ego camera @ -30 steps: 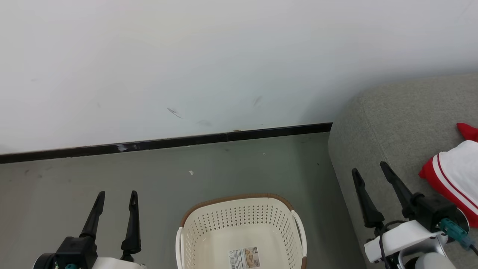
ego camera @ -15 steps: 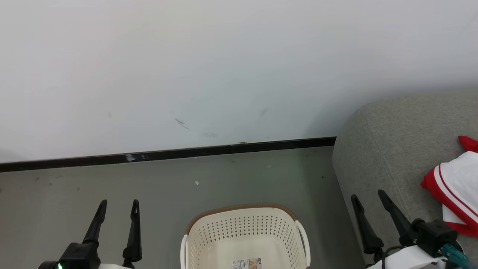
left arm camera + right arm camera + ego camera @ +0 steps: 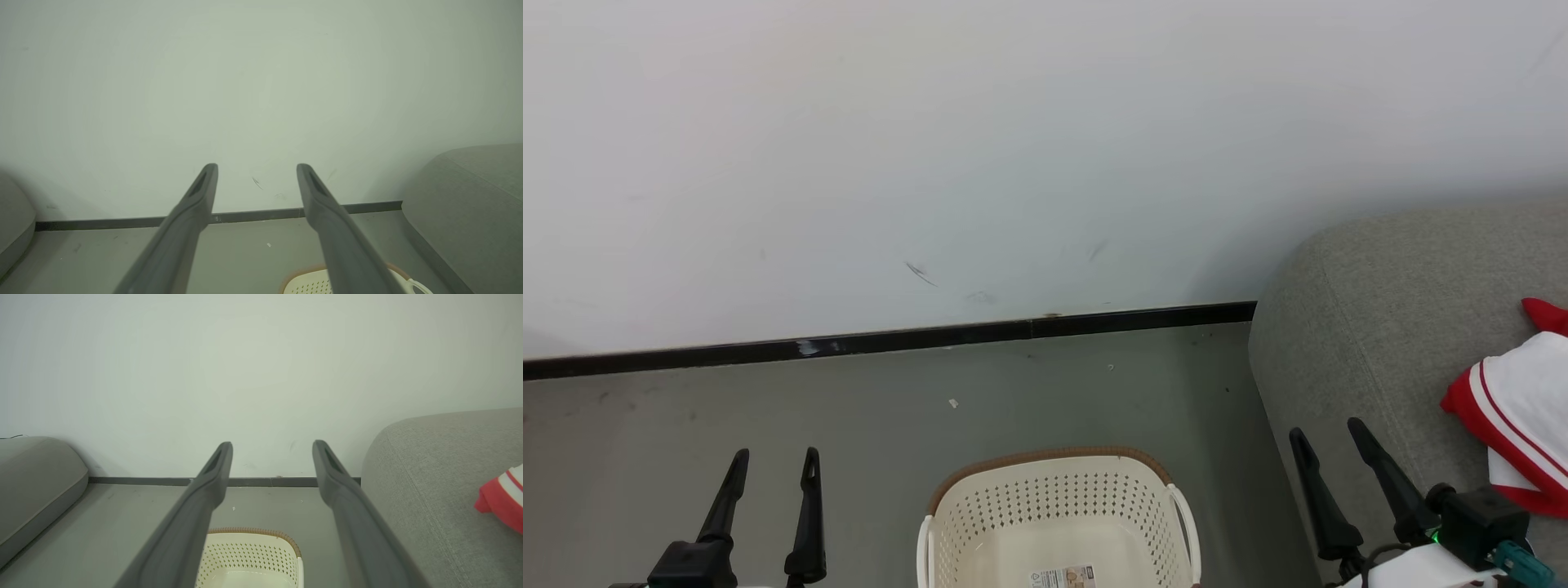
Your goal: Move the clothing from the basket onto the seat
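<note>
Lying, 3 o'clock: red-white clothing [image 3: 1515,400] on grey fabric seat [image 3: 1356,327];
Cream perforated plastic basket [image 3: 1054,498]: 6 o'clock;
Pincers: left gripper [image 3: 776,453], right gripper [image 3: 1325,428], both apart

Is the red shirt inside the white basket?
No, the red and white clothing lies on top of the grey seat, and the part of the basket in view holds no cloth.

A scuffed white wall [image 3: 1013,122] meets the grey floor [image 3: 849,408] along a black baseboard [image 3: 890,339].
</note>
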Controlling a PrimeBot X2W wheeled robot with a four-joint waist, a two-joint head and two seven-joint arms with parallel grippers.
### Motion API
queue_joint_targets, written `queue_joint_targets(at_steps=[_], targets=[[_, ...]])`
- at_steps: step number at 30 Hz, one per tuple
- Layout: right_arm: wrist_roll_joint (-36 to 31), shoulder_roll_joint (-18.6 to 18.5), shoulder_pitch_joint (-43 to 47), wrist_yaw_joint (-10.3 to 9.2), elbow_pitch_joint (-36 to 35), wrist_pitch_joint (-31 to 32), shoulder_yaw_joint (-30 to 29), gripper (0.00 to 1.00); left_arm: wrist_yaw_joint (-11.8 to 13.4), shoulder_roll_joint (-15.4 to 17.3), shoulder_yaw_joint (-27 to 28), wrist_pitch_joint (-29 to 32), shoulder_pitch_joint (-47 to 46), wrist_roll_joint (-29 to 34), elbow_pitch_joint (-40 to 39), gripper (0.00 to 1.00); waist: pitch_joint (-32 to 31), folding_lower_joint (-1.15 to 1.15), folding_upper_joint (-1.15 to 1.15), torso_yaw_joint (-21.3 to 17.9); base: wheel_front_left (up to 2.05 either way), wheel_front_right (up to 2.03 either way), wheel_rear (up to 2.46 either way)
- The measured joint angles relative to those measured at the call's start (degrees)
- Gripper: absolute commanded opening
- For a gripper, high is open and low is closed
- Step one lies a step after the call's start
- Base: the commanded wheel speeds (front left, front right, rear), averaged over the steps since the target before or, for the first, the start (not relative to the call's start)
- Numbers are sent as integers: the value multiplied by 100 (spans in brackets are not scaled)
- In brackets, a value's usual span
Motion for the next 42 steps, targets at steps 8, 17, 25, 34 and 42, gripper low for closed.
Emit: queue_joint_targets(at_steps=[8,17,25,34,42], targets=[[1,0,47,0,-108,0,-94,100,4,18,4,0,0,52,0,100,7,0,0,2,0,0,0],[9,64,237,0,208,25,-62,0,19,-175,-79,15,148,42,291,0,9,0,0,4,0,0,0],[534,65,339,0,54,29,73,0,-63,-187,-75,69,196,-445,240,0,29,0,0,-1,0,0,0],[1530,64,323,0,49,94,26,0,-196,-220,56,256,194,-1305,227,0,41,6,0,2,0,0,0],[2260,44,313,0,130,240,-34,0,-313,-267,182,399,190,-1884,243,0,34,37,0,6,0,0,0]])
